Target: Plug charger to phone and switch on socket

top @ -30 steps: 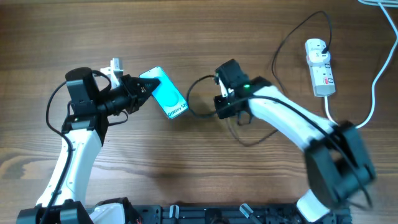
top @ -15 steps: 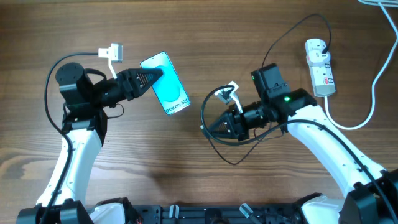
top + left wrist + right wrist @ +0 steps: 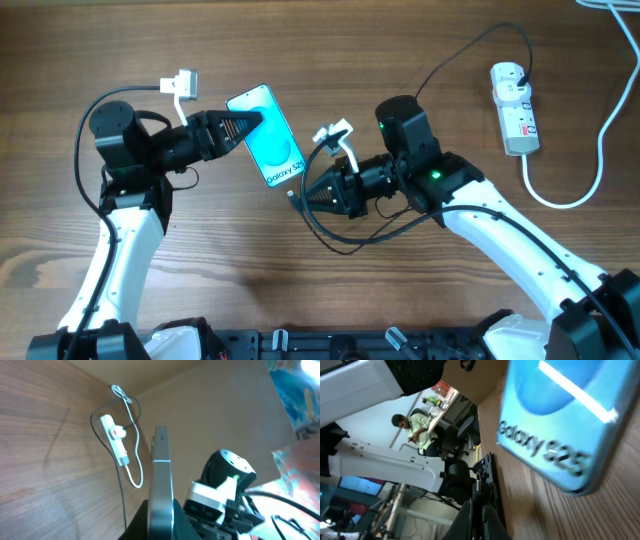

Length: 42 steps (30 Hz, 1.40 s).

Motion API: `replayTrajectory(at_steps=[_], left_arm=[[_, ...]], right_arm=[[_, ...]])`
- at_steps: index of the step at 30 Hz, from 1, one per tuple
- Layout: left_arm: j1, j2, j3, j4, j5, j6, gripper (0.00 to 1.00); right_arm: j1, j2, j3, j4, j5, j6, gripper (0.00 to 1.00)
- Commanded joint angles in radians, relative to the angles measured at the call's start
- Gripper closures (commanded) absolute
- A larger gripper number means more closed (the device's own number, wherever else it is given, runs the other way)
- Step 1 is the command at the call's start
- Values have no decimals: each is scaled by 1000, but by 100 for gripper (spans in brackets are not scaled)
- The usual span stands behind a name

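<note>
The phone (image 3: 266, 147) has a turquoise screen with "Galaxy S25" text at its lower right end. My left gripper (image 3: 240, 129) is shut on its upper left end and holds it; in the left wrist view the phone (image 3: 162, 485) shows edge-on between the fingers. My right gripper (image 3: 303, 197) is shut on the black plug tip of the charger (image 3: 478, 492), just right of and below the phone's text end (image 3: 555, 425). The thin black cable (image 3: 345, 243) loops under the right arm and runs up to the white socket (image 3: 513, 107) at the upper right.
The socket's thick white cord (image 3: 590, 150) curves off the right edge. The socket also shows far off in the left wrist view (image 3: 116, 445). A white wrist camera (image 3: 179, 83) sits on the left arm. Bare wooden tabletop (image 3: 300, 290) lies in front.
My right arm has swung left, bringing the plug tip from mid-table close to the phone's lower end. The left gripper shifted the phone slightly at first, then held still.
</note>
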<state>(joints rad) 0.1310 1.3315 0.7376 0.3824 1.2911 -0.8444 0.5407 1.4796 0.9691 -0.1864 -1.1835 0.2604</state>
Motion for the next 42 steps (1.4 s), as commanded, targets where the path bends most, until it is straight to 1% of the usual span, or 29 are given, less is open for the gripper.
replayTrajectory(at_steps=[1,5,7,8,9,12,13,15,16,17,19,20,22,26,28,29,34,37,42], left_arm=[[-3,-3,13,8,103,-9,96],[-3,-3,13,8,103,-18,96],[-3,-3,13,23,103,-64,96],[-3,-3,13,34,99,-95,96],[-5,-3,13,45,88,-135,96],[-50,-3,13,45,29,-137,96],[-103,-3,13,45,-56,-137,96],[-152,-3,13,50,-123,-137,96],[-170,-3,13,50,-134,-137,96],[-175,-3,13,53,-134,-137,96],[-175,-3,13,77,-134,-164,96],[-175,-3,13,92,-133,-173,96],[-175,-3,13,125,-133,-193,96],[-175,-3,13,127,-133,-193,96],[-175,-3,13,127,-133,-193,96],[-175,-3,13,127,-133,-193,96],[-175,-3,13,127,-133,-193,96],[-175,-3,13,127,-125,-193,96],[-175,-3,13,127,-118,-193,96]], right_arm=[[2,7,2,6,6,27,96],[2,7,1,10,9,31,96],[2,7,0,-6,8,39,96],[1,7,0,-39,9,34,96],[-3,7,0,-93,9,-1,96],[-37,6,0,-258,5,-91,96],[-75,1,0,-410,4,-205,96],[-121,2,0,-549,-24,-354,96],[-150,2,0,-592,-78,-426,95],[-176,2,-1,-589,-156,-474,96],[-185,2,-3,-499,-272,-462,96],[-183,2,-3,-471,-278,-441,95],[-179,2,-3,-382,-278,-353,95],[-178,2,-3,-214,-277,-187,95],[-167,2,-3,-166,-255,-132,96],[-152,2,-3,-146,-211,-92,95],[-136,2,-3,-147,-201,-92,96],[-136,2,-3,-146,-156,-66,96],[-136,2,-3,-126,-154,-34,96]])
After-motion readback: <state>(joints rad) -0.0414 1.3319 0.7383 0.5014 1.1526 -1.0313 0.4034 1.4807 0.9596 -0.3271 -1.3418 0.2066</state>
